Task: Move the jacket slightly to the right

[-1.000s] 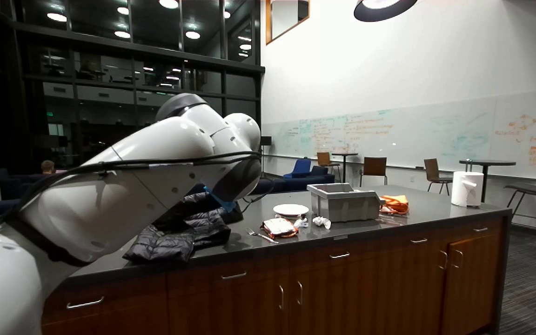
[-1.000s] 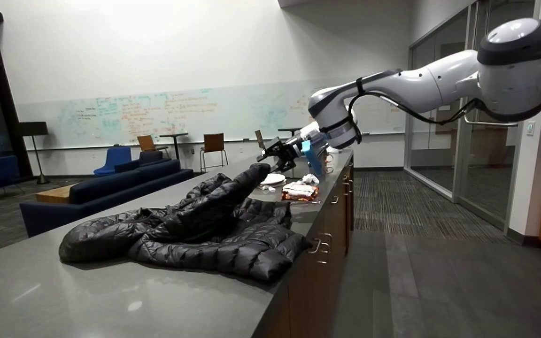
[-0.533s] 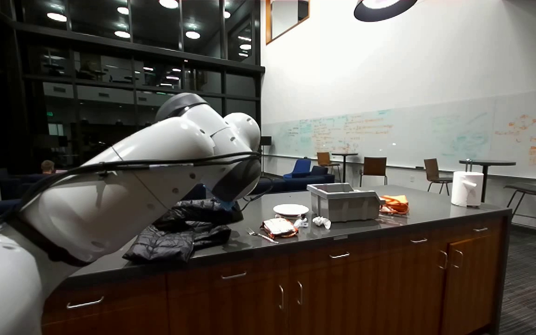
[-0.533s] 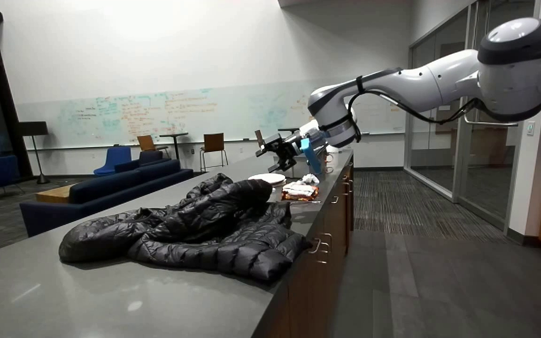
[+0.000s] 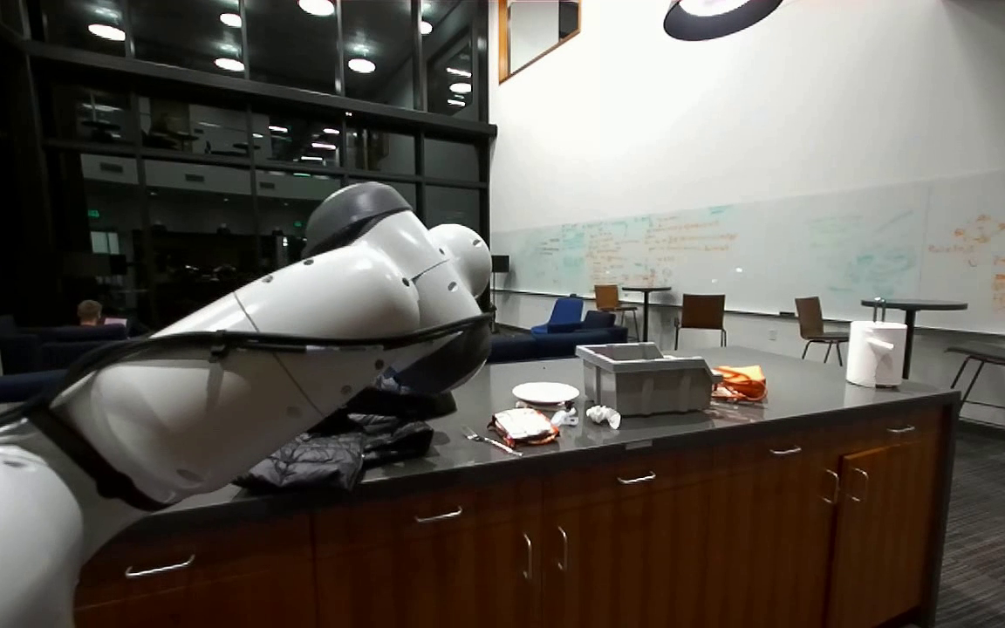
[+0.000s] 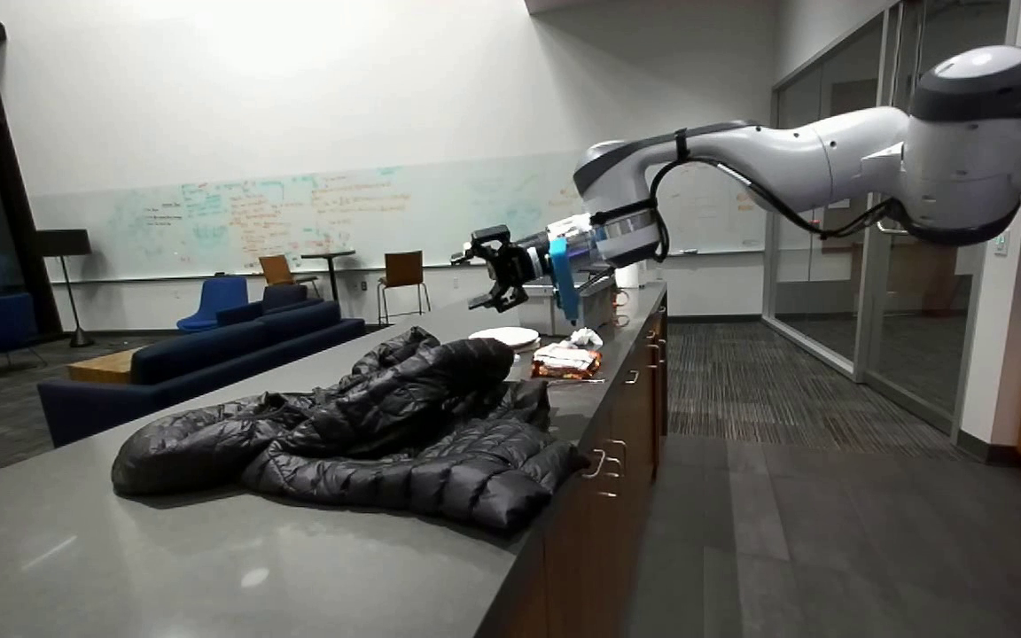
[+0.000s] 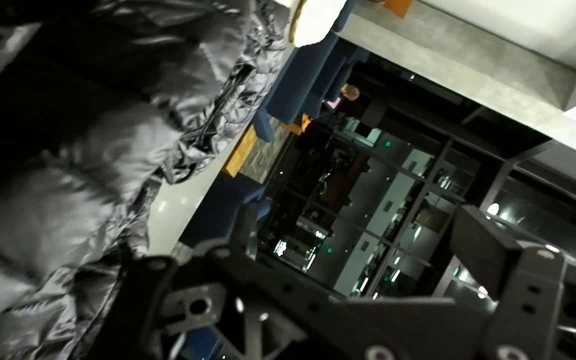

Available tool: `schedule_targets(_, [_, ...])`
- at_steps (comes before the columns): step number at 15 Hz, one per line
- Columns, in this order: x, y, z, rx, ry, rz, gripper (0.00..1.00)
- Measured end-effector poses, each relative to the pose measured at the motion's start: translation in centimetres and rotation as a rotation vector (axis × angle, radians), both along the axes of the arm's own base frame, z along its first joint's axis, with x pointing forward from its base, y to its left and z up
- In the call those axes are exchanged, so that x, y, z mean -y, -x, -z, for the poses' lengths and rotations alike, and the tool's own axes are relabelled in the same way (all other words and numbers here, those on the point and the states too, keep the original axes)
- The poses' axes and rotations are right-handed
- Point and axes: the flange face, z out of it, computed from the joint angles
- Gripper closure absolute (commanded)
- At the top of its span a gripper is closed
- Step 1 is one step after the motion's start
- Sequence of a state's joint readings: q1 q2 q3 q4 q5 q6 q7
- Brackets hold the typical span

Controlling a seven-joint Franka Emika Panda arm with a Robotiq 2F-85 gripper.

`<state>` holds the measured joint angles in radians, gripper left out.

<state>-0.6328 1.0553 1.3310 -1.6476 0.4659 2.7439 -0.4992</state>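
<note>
In an exterior view we see the gripper, jaws spread, clear of the jacket, whereas in an exterior view the arm hides both jaws, the jacket lying on the counter, sofa and whiteboard beyond.

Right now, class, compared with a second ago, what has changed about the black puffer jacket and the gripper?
In an exterior view, the near fold of the black puffer jacket, raised against the gripper a second ago, has dropped; it was apparently let go. The open gripper has risen and shifted toward that view's left. The white plate, gray bin and fork stayed put.
</note>
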Motion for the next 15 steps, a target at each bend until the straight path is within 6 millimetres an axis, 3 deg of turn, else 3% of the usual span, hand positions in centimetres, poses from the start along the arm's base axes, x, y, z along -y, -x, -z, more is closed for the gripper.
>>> schedule_targets(5, [-2.7,1.7,-0.6,-0.044,-0.111,-0.100,0.00])
schedule_targets(13, [-4.5,4.2,-1.4,-0.043,-0.139,-0.210,0.00])
schedule_targets(15, [-4.5,4.0,-1.5,-0.038,-0.134,-0.209,0.00])
